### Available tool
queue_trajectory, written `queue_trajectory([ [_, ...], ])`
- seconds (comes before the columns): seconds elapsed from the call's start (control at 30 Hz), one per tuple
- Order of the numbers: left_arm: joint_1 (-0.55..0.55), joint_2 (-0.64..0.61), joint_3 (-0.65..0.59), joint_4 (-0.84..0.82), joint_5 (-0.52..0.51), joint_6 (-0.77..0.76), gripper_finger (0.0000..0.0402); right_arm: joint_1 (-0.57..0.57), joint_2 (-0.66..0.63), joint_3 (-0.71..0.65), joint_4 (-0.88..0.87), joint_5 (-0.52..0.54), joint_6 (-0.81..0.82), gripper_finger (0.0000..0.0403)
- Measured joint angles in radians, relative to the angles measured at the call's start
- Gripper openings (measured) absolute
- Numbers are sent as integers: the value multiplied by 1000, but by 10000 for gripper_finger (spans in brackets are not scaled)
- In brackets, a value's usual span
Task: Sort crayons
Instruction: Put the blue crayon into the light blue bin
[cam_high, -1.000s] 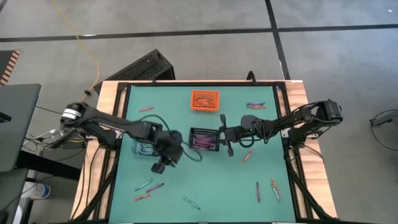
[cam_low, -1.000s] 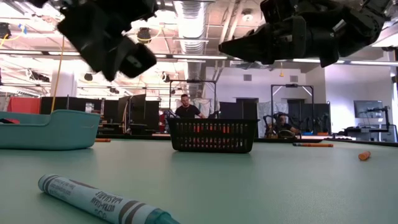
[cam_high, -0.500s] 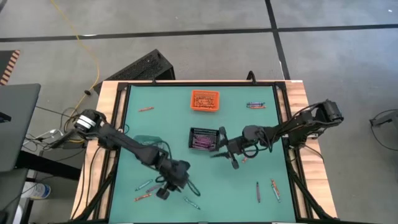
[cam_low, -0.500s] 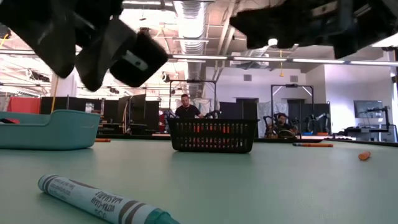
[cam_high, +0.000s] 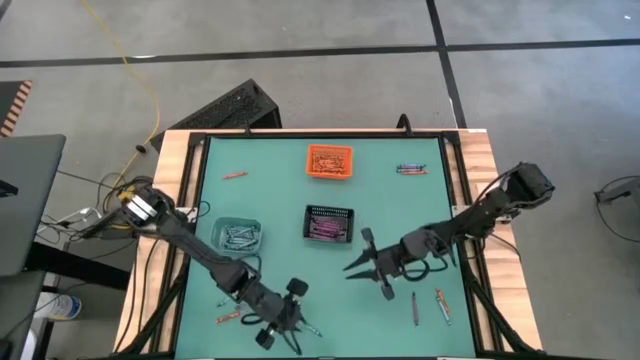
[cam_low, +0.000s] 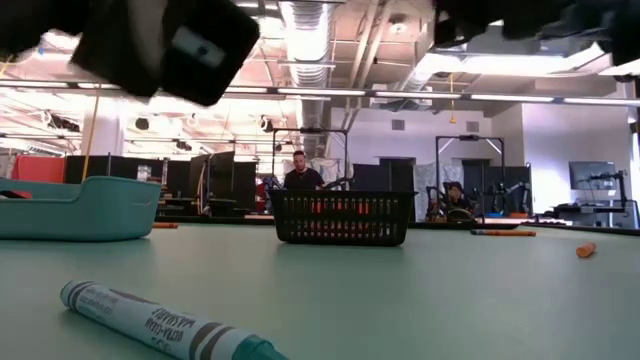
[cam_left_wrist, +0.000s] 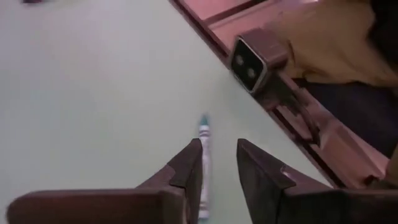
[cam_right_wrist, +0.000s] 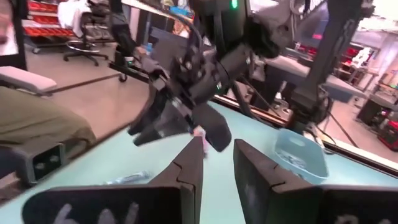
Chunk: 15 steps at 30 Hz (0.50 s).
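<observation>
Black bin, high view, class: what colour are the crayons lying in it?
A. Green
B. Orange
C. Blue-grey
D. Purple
D: the black bin in the middle of the table holds purple crayons, while the orange ones fill the orange bin and the blue-grey ones lie in the teal bin.

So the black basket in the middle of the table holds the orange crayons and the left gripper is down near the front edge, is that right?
Not quite. The high view shows the black basket holding purple crayons; the orange ones sit in the orange bin. The left gripper is indeed near the front edge.
</observation>
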Motion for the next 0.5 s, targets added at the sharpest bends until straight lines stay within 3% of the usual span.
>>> queue_trajectory([
  [0.3, -22, 115, 60, 7, -62, -53, 183, 95, 0, 0, -2, 31, 17, 91],
  [0.5, -17, 174, 68, -5, -66, -52, 203, 137, 0, 0, -5, 31, 25, 91],
])
